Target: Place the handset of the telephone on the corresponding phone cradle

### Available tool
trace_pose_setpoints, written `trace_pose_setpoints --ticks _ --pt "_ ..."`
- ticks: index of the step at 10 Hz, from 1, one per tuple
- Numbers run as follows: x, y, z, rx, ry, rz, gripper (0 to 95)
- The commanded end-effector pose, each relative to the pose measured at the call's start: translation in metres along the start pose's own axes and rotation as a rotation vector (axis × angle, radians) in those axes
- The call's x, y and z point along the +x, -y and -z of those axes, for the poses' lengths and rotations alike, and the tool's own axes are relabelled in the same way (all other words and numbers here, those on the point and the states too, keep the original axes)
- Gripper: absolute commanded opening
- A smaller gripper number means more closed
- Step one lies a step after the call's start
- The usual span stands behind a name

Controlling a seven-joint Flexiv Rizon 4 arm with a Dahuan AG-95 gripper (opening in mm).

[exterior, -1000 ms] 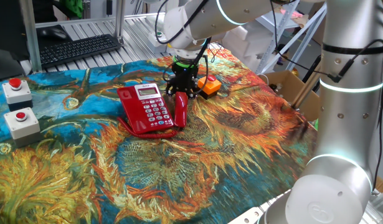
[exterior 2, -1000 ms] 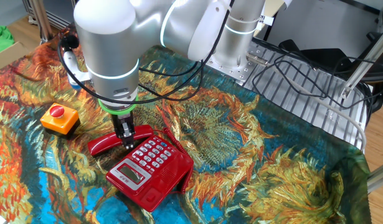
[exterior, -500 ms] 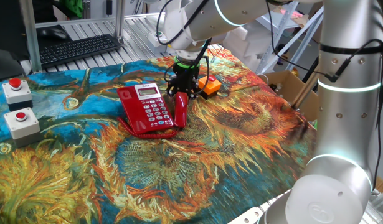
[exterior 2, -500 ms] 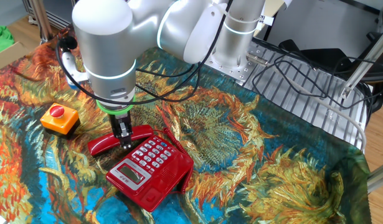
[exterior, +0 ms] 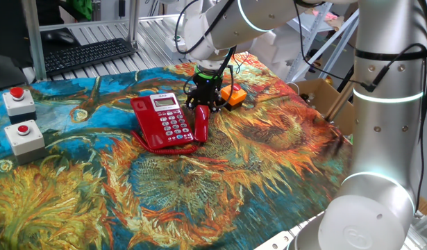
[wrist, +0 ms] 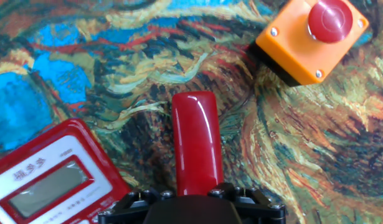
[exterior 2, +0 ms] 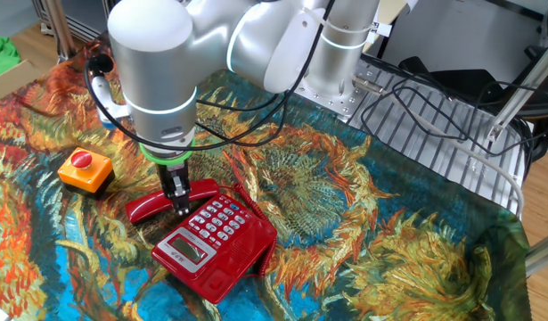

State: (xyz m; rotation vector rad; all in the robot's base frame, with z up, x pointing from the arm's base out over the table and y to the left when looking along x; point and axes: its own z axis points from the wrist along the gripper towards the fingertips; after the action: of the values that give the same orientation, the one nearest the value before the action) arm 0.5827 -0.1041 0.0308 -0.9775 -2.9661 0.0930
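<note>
Your arm is reaching out over the table with its wrist bent so the gripper [exterior: 201, 105] is pointing straight down. The two fingers [exterior 2: 177, 194] are standing upright, low above the surface. They are parted, as the hand view shows.

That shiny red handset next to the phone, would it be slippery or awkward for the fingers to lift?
Probably a bit slippery: the handset looks like smooth, glossy plastic with rounded ends. It seems stiff, so it should not bend when lifted. The red cord lying by the telephone may tug on it if it is carried far.
</note>
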Motion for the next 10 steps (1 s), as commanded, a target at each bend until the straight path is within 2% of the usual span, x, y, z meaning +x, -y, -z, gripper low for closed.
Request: trace_pose_setpoints --ticks 1,2,7,8,9,10 --pt "0.0006 0.0004 -0.0019 0.000 0.001 0.000 76.0" --pt "0.0008 0.0005 -0.0028 -0.001 0.003 0.001 57.0" --pt "0.0020 0.0011 -0.0071 -0.013 0.016 0.010 57.0" --pt "0.0020 0.0011 -0.0072 -0.015 0.016 0.022 38.0" --pt "0.0020 0.0010 -0.0070 -0.018 0.019 0.027 0.0" --pt "0.0018 0.0010 -0.0066 -0.018 0.020 0.033 0.0"
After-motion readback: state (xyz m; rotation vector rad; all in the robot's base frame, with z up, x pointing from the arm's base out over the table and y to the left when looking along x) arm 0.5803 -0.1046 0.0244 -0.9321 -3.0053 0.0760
